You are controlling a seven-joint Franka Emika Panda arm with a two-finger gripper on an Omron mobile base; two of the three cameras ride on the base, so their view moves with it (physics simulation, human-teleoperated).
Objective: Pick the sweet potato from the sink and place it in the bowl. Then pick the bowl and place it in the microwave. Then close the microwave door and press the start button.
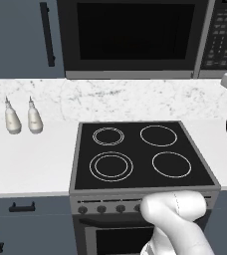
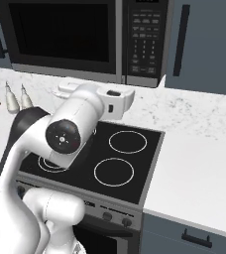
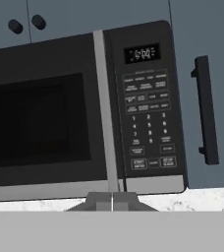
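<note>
The microwave hangs above the stove with its door shut; nothing can be made out behind the dark glass. Its keypad panel is on the right, with a lit display on top and the start button in the bottom row. My gripper is shut with nothing in it. It points at the microwave's lower edge, just left of the keypad and a short way off. In the right base view the hand hovers over the back of the stove. The sweet potato, the bowl and the sink are out of view.
A black stove with white burner rings sits below the microwave. Two small bottles stand on the white counter to its left. A grey cabinet with a dark handle flanks the microwave on the right.
</note>
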